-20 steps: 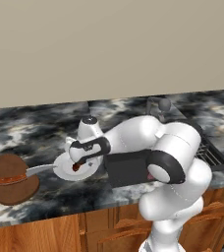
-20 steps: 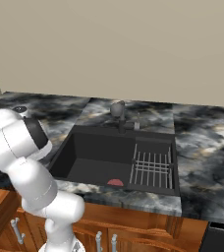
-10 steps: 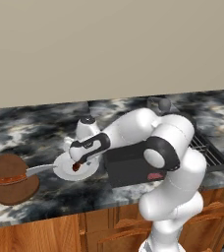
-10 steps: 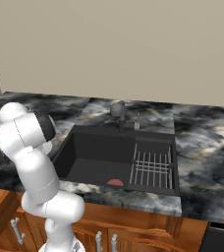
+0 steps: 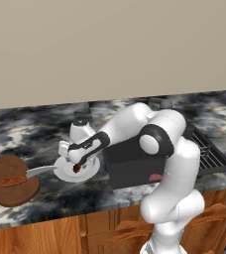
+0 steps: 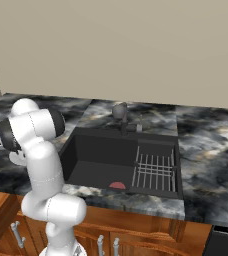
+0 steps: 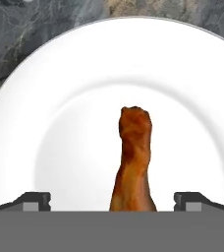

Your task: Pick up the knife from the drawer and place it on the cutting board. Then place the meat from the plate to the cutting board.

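Hand (image 7: 112,199) sits low over the plate (image 7: 60,88), fingers spread wide on either side of the meat (image 7: 132,157), nothing pinched yet. One drumstick piece lies in the middle of the plate, running straight between the finger tips, so the hand looks lined up for a close along its narrow width.

From the left base camera the hand (image 5: 78,166) points down at the plate (image 5: 65,173) on the marbled surface (image 5: 30,134). Just beside it is the cutting board (image 5: 1,171), one knife (image 5: 23,177) on it, handle on the wood and blade tip reaching out toward the plate. So the knife step looks done and the meat is left.

Counts: one plate, one meat, one knife, one board. Farther off, one sink (image 6: 101,160) with a pink-red lump (image 6: 117,185) in it.
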Controlling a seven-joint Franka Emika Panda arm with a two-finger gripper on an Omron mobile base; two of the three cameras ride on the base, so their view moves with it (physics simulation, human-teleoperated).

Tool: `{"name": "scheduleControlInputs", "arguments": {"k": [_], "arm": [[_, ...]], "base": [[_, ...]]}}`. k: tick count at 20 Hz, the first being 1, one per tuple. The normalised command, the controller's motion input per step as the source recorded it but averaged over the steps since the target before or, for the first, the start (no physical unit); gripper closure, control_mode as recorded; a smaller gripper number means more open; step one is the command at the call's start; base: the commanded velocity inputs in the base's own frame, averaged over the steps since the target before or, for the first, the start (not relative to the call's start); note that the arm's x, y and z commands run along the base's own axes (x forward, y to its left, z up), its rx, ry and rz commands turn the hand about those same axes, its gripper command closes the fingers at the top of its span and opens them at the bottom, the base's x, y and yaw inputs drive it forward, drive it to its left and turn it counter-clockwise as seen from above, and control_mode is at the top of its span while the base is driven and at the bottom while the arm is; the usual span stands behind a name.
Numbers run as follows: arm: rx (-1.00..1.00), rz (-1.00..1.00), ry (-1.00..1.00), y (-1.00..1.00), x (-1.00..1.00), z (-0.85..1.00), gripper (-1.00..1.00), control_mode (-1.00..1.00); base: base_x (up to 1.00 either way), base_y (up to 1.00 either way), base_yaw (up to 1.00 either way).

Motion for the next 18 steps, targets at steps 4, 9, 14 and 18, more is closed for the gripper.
{"name": "scheduleControlInputs", "arguments": {"k": [4,9,14,18], "arm": [[-0.03,0.0,0.06,0.23,0.12,-0.2,-1.0,-1.0],[-0.03,0.0,0.04,0.25,0.07,-0.21,1.0,-1.0],[0.0,0.0,0.0,0.11,0.0,-0.02,1.0,-1.0],[0.0,0.0,0.0,0.01,-0.01,0.0,1.0,-1.0]], "base": [[0.0,0.0,0.0],[0.0,0.0,0.0],[0.0,0.0,0.0],[0.0,0.0,0.0]]}}
